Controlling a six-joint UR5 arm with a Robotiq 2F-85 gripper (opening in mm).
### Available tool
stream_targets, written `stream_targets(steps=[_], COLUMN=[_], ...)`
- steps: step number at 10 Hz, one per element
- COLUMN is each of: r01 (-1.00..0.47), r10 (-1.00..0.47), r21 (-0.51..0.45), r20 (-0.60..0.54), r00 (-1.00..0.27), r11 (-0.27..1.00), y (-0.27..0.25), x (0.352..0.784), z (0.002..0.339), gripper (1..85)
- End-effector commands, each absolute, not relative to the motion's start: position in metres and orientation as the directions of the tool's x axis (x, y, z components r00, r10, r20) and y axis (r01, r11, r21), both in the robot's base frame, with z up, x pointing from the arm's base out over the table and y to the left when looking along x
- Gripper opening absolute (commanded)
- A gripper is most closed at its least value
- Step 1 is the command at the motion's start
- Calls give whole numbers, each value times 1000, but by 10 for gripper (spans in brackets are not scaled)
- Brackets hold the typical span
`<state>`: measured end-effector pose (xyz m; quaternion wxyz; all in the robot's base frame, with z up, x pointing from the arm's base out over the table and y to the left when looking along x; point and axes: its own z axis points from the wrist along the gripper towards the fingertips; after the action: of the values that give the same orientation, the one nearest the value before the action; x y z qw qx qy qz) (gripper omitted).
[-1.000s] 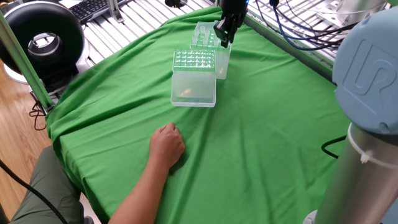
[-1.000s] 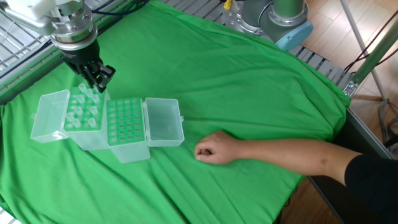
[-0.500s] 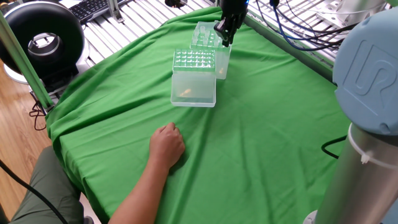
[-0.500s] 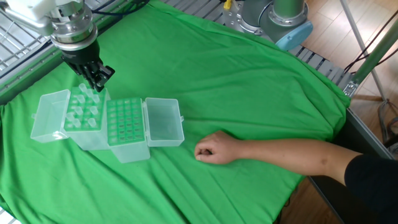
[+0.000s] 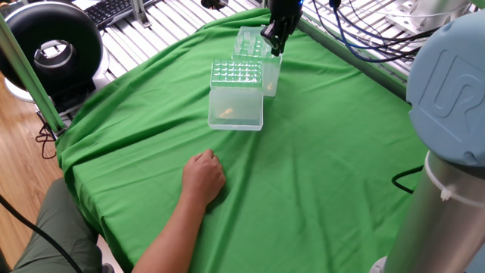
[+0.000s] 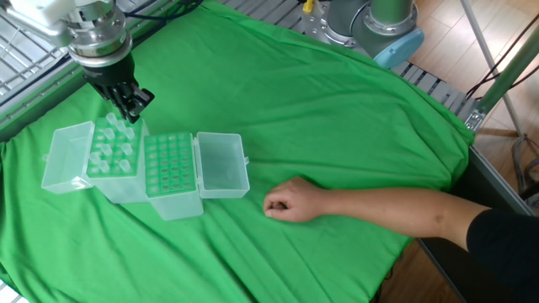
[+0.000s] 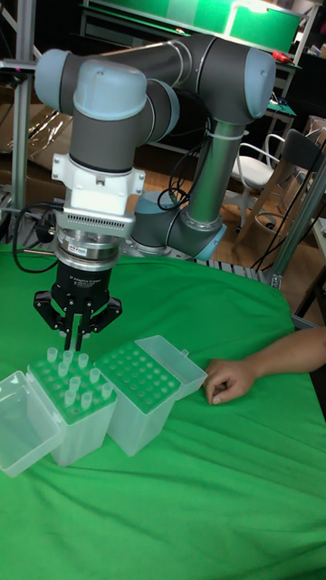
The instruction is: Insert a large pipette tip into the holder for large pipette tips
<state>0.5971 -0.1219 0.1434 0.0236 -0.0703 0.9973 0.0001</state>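
My gripper (image 5: 273, 45) (image 6: 132, 108) (image 7: 72, 339) hangs over the far corner of a clear box (image 6: 109, 153) (image 7: 72, 388) that holds several upright tips. Its fingers are pinched together on the top of a large pipette tip, whose lower part still sits among the others. Right beside that box stands the holder for large pipette tips (image 5: 236, 73) (image 6: 173, 166) (image 7: 136, 388), with a greenish grid of holes. The holder's clear hinged lid (image 6: 221, 165) (image 7: 177, 359) lies open. I see no tips in its grid.
A person's fist (image 5: 203, 176) (image 6: 290, 203) (image 7: 226, 381) and forearm rest on the green cloth near the holder's open lid. The tip box's lid (image 6: 67, 156) lies open on its other side. The robot base (image 6: 379, 25) stands at the table's far edge.
The gripper has stayed above the tip box, fingers still pinched together. The boxes and the person's hand have not moved.
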Motion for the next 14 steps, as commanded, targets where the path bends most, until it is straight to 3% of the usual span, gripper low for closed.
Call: stream_targets(steps=[1,14], r01=[-126,-152], r10=[-126,-152], r21=[1,7], r20=[-47,29], r00=[-991,-988], r11=[992,988], y=[-120,-127], x=[598,589], z=[151,227], gripper=[10,10])
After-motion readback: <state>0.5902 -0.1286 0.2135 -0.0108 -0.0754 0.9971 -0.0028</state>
